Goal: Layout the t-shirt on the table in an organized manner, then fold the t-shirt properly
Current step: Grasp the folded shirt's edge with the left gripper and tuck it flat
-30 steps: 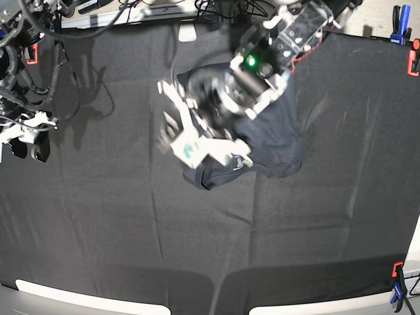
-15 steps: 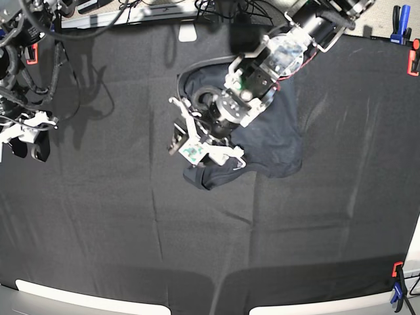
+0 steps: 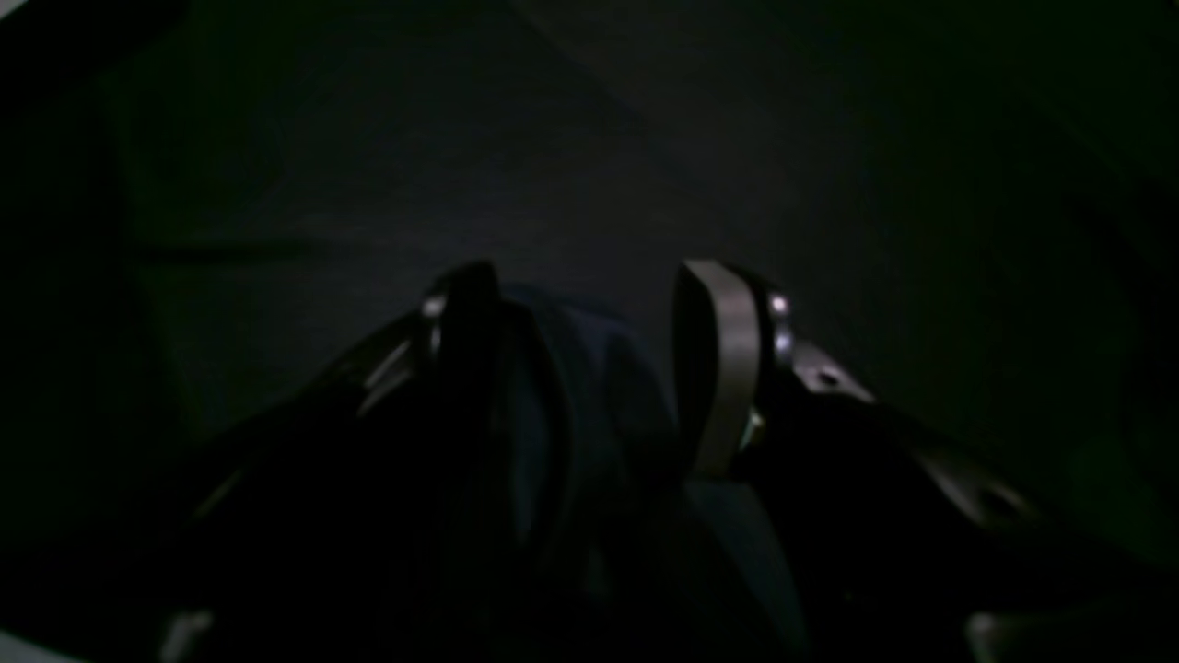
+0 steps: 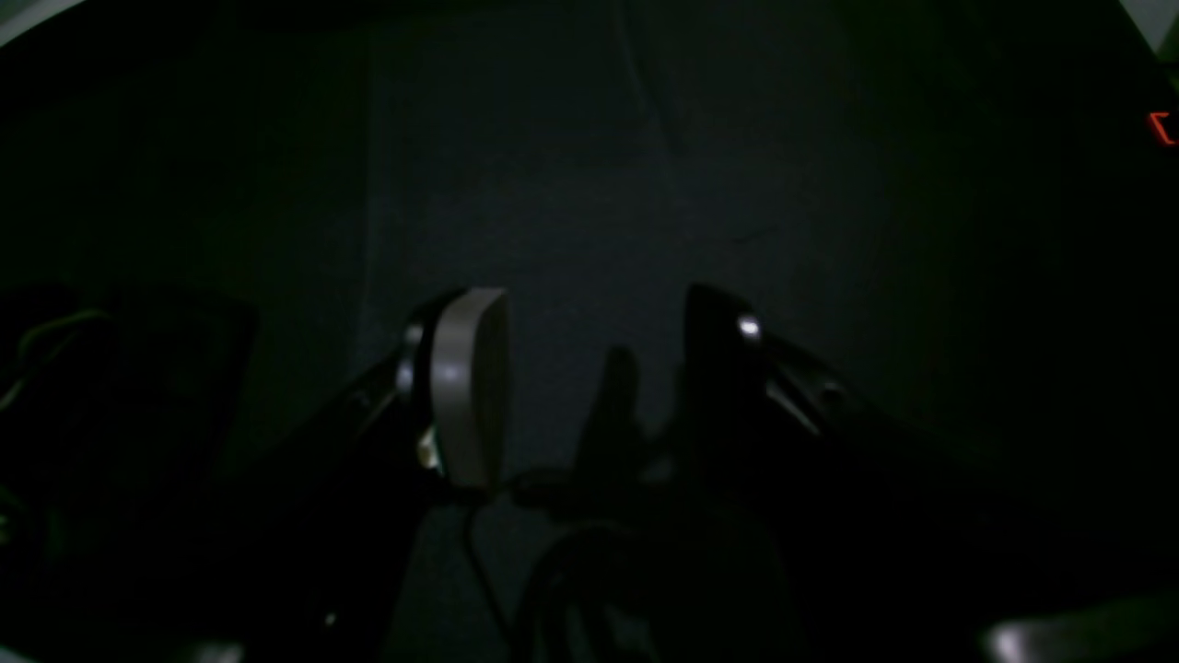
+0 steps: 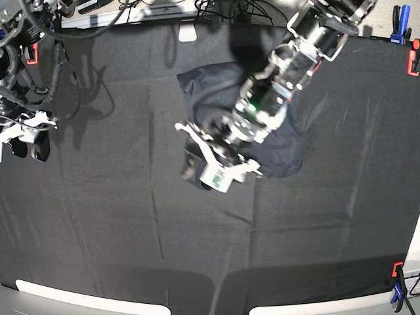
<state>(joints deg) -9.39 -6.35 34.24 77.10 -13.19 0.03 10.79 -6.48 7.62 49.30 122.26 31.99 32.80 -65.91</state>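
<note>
The dark navy t-shirt lies crumpled just above the middle of the black-clothed table. My left gripper hangs over the shirt's lower left corner, its arm reaching in from the top right across the shirt. In the left wrist view the left gripper is open, and a ridge of navy t-shirt lies between its fingers. My right gripper is far off at the left edge. In its own view the right gripper is open over bare cloth, nothing between the fingers.
Orange and blue clamps hold the cloth at the right corners, one more clamp at the front right. Cables and gear line the far edge. A small white block sits there too. The pale table edge runs along the front.
My left arm has swung so that its gripper moved down and to the right, from beside the shirt's left side onto its lower left corner. The right arm has stayed still.
</note>
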